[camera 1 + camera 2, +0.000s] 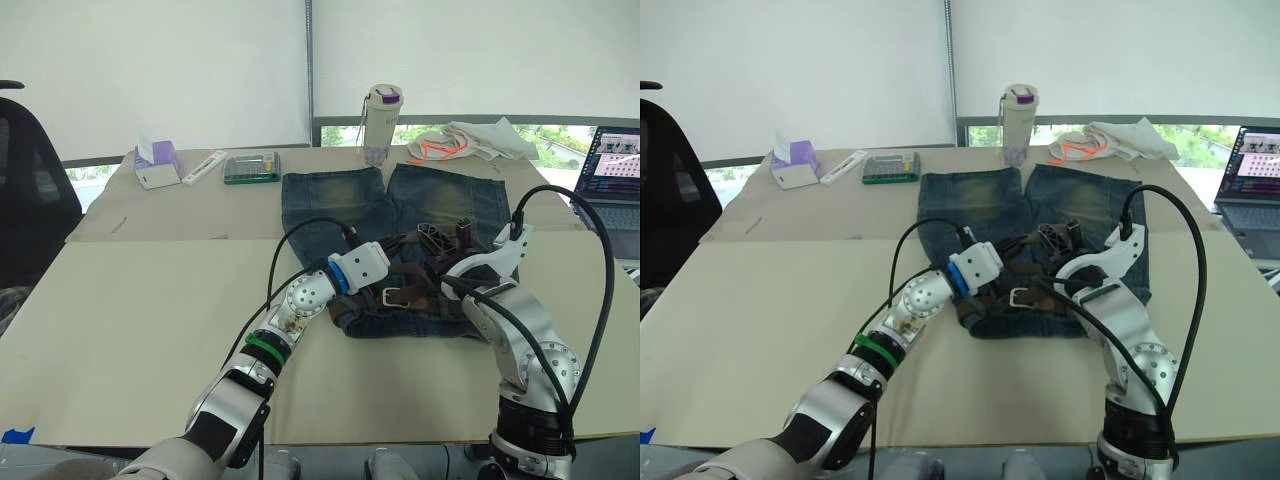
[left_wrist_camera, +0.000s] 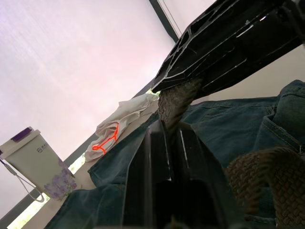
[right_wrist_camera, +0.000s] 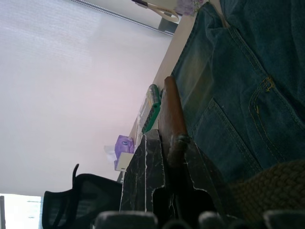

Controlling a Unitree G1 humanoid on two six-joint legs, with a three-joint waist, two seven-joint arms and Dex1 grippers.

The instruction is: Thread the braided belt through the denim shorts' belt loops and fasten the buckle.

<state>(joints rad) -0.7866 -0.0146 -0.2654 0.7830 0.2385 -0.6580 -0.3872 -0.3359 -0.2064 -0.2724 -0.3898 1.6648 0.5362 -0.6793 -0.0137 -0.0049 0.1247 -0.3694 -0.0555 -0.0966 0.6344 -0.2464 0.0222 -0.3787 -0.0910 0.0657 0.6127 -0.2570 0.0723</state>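
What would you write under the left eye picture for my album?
Both grippers hold the braided belt over the denim shorts.

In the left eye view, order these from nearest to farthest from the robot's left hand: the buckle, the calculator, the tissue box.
From the left hand:
1. The buckle, just below it on the shorts' waistband.
2. The calculator, far left, near the table's back.
3. The tissue box, further left still.
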